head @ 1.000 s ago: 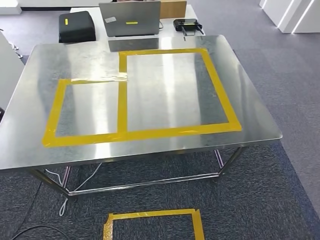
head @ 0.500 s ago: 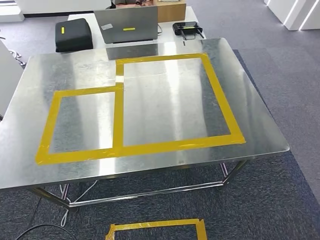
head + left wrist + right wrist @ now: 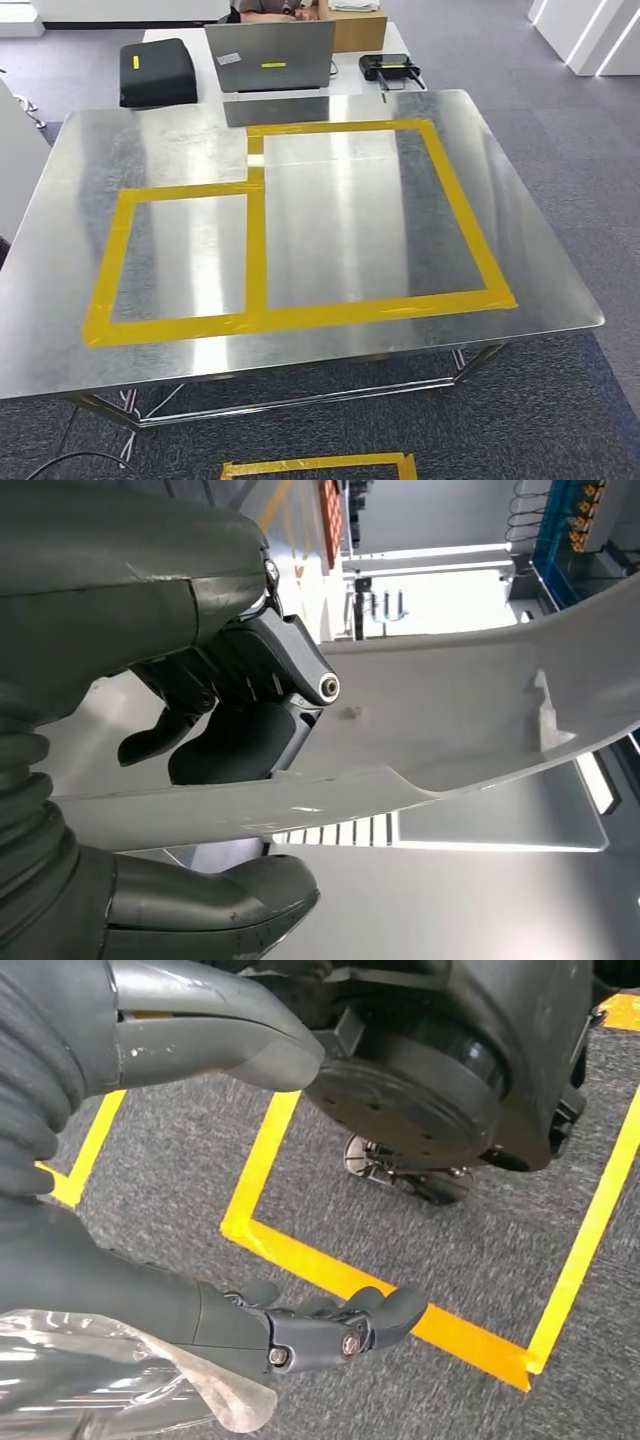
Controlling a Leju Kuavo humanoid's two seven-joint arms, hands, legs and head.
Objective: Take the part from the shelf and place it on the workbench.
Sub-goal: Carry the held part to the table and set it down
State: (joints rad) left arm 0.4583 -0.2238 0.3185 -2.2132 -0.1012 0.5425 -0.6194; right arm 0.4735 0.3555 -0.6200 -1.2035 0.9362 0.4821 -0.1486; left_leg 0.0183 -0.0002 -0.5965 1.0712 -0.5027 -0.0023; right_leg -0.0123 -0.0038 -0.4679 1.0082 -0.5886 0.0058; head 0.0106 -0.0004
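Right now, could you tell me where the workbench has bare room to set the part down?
Both frames of yellow tape on the workbench are bare: the large right rectangle and the smaller left one. The crowded area lies beyond the far edge: laptop, black case.

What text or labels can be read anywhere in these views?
None legible.
Laptop: a yellow sticker and a white one on its lid, print too small to read.
Black case: small yellow tag, too small to read.
Yellow tape on the workbench: plain, no print.
Left and right wrist views: no lettering.
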